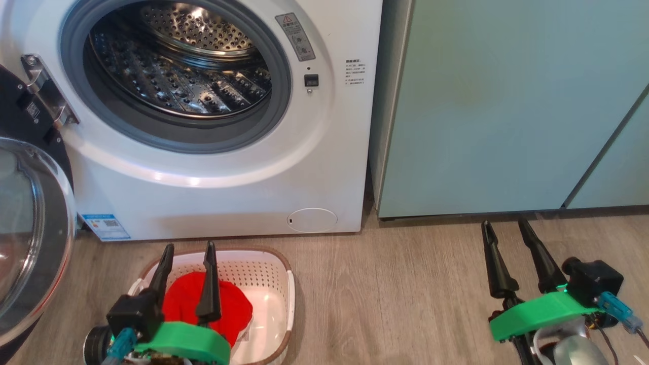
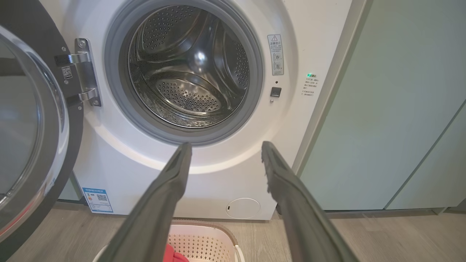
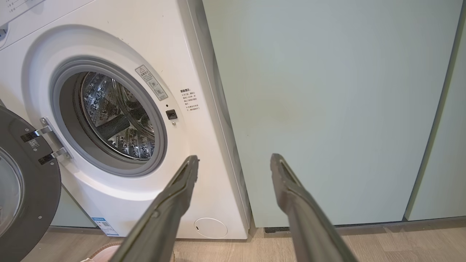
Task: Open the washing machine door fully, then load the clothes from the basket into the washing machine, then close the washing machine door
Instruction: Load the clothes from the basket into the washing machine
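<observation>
Down by the left gripper [image 1: 189, 246], the head view shows one small cream-white plastic basket [image 1: 276, 263] with holes and a brown rim, sitting on the grey-brown wooden floor [image 1: 395, 284]. One bright red soft cloth [image 1: 236, 309] lies inside it, under the two dark fingers. The fingers are spread wide and hold nothing. I cannot tell if they touch the cloth. Past the fingertips stands one big white washing machine [image 1: 228, 192] with its shiny metal drum [image 1: 177, 66] showing. Its round door [image 1: 25, 218], black rim and clear glass, hangs open to the left of this gripper. The right gripper [image 1: 504, 223] is well apart on the other side, over bare floor, fingers wide and holding nothing. Ahead of it stand two pale teal cabinet fronts [image 1: 507, 101].

From the left wrist, the wide fingers point at the white front just under the drum's mouth. The open door is to their left. The basket's far end sits low between them, with a bit of red cloth in it.

From the right wrist, the wide fingers point where the machine's side meets the teal cabinet fronts. The open door is far to their left.
</observation>
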